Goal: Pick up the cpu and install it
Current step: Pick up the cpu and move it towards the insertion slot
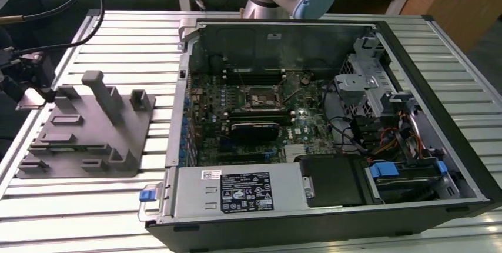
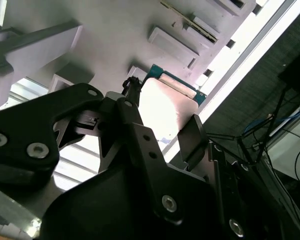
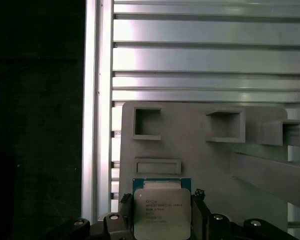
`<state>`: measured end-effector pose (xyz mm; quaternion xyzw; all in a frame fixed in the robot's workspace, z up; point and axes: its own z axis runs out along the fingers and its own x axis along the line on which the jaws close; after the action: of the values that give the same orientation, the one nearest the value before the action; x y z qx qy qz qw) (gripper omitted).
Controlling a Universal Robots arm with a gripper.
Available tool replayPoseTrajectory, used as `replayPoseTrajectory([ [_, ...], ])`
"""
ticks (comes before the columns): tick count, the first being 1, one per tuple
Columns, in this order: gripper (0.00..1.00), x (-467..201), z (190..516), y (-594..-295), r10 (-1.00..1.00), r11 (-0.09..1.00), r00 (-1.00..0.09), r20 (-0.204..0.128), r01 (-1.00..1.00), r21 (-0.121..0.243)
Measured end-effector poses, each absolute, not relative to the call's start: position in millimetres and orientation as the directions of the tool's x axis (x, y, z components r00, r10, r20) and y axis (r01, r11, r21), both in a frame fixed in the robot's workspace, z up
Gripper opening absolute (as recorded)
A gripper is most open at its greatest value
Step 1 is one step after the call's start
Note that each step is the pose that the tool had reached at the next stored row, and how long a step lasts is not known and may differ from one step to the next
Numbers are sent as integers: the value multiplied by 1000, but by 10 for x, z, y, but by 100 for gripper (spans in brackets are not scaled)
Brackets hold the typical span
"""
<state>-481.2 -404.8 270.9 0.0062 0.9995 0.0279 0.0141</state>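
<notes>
Gripper clamped on the cpu, fingers against two opposite edges, silver lid up, at the 9 o'clock edge of the grey fixture plate in the exterior view, plate at 9 o'clock from the open PC case, well apart from the motherboard socket.

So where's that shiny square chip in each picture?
Exterior view: the chip is the bright patch at the exterior view's left, at the grey tray's corner.
First wrist view: chip between the gripper's fingers, beside a slim rectangular frame.
Second wrist view: chip bright, teal-rimmed, against the tray.
Shared landmark: the grey tray.
</notes>
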Motion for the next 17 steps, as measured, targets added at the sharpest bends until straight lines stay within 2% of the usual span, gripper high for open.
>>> replayPoseTrajectory([
  [17,55,-4811,2929,-4047,11,998,-1000,-28,9,56],
])
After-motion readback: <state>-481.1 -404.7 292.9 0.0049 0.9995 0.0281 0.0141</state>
